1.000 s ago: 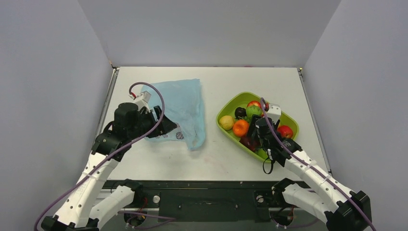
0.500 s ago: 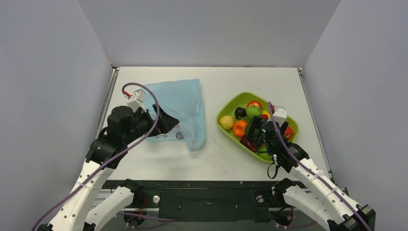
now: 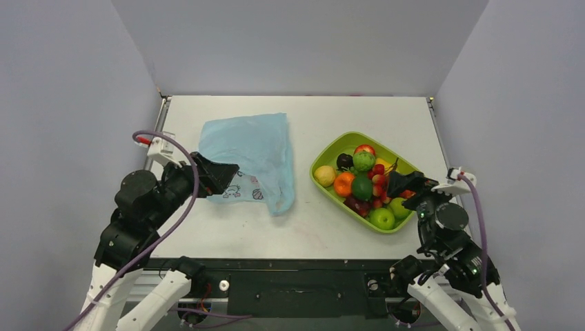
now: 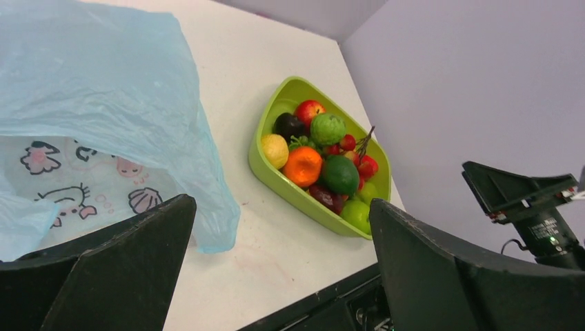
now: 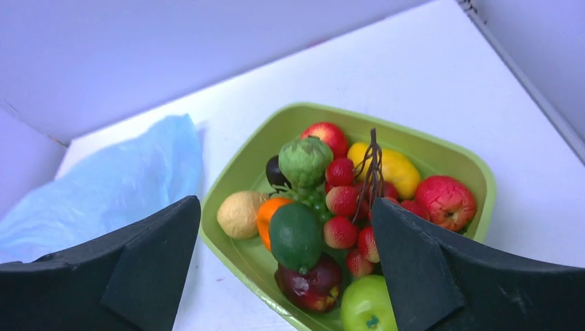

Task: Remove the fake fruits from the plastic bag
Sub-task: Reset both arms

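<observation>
A white, matte counter [image 3: 324,231] fills the floor of a small booth, closed in by plain pale grey walls on the left [image 3: 69,103], the far side [image 3: 296,41] and the right [image 3: 510,103]. The surface is smooth, with a few faint pinkish scuffs near its near edge. A metal strip [image 3: 157,134] runs along its left side and a black rail [image 3: 296,279] along the near edge, where the arm bases sit.

The plastic bag [image 3: 252,145] lies slack and flat on the left half of the counter, with its cartoon print showing at the near edge. The fake fruits [image 3: 363,186] are all heaped in a green tray [image 3: 328,148] on the right half, well apart from the bag: the orange [image 3: 344,184], the dark green oval [image 3: 362,186], the bumpy light-green ball [image 3: 363,161], the red grape cluster [image 3: 377,181] and the green apple [image 3: 381,218], among other toy fruits.

The left pincer [image 3: 224,178] hangs over the bag's near left corner with its jaws wide apart and nothing in them. The right pincer [image 3: 405,186] hangs at the tray's near right side, jaws likewise apart and empty.
</observation>
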You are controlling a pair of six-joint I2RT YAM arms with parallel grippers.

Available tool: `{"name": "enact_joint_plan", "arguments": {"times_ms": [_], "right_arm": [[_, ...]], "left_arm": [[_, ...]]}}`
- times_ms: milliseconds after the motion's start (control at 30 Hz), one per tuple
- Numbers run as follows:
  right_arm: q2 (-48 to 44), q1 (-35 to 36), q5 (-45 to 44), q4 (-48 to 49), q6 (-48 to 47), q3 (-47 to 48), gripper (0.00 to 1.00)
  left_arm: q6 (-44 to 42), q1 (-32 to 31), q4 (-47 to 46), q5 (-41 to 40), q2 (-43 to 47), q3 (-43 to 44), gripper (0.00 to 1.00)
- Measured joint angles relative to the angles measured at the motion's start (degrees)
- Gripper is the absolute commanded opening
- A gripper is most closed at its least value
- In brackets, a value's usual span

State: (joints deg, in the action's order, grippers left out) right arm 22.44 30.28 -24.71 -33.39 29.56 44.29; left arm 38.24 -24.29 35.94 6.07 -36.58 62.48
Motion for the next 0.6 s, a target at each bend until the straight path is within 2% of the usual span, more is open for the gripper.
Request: {"name": "enact_joint_plan", "arguments": {"times_ms": [267, 600], "right_arm": [[-8.5, -0.3, -5.6, -3.4, -2.2, 6.0, 0.89], [-12.4, -0.3, -9.9, -6.8, -3.1, 10.7, 0.9]], "left_arm": [[-1.6, 0.0, -1.2, -7.0, 7.7, 0.3, 0.97], [-3.2, 0.0, -3.2, -12.8, 13.2, 0.3, 0.97]]}}
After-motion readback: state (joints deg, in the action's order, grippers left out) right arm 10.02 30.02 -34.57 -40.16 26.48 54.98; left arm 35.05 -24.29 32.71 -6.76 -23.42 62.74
